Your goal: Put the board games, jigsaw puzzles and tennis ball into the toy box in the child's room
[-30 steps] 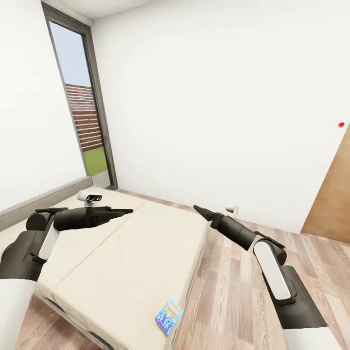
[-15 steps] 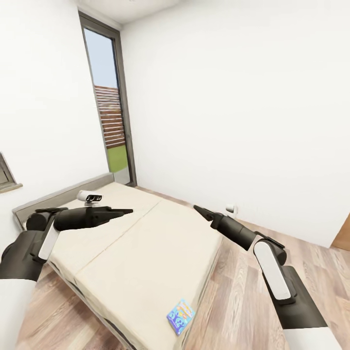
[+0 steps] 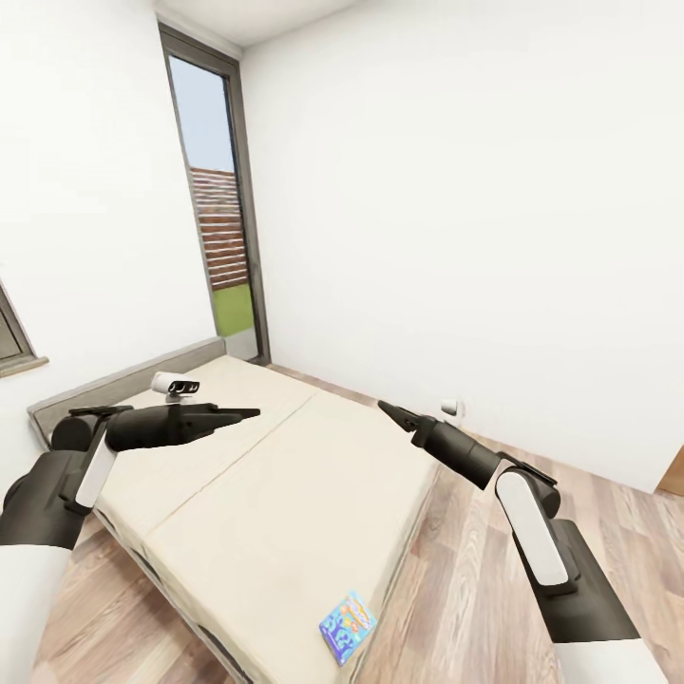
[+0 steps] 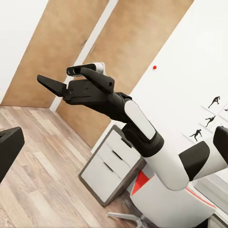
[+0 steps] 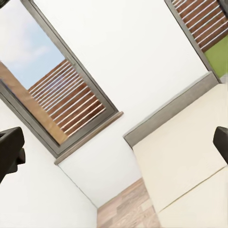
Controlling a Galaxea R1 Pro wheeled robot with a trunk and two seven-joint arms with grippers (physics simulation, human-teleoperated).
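Observation:
A small blue board game point(image 3: 348, 626) lies flat at the near corner of the bed point(image 3: 275, 494), whose beige two-part mattress spreads below both arms. My left gripper point(image 3: 245, 414) hovers open over the mattress's left half, its fingers point(image 4: 9, 147) wide apart at the edges of the left wrist view. My right gripper point(image 3: 388, 409) hangs open above the bed's right edge, far above the game, and also shows as my right gripper point(image 4: 61, 78) in the left wrist view. The toy box, table, jigsaw puzzles and tennis ball are out of view.
The grey headboard point(image 3: 114, 385) runs along the left wall beside a window point(image 5: 71, 104). A tall glazed door point(image 3: 223, 209) stands in the far corner. Wood floor point(image 3: 475, 589) lies right of the bed. To my right are wooden doors point(image 4: 142, 57) and a white drawer cabinet point(image 4: 111, 164).
The camera has swung left, bringing the headboard and left wall into view and pushing the wooden door off to the right. Both arms hold the same pose.

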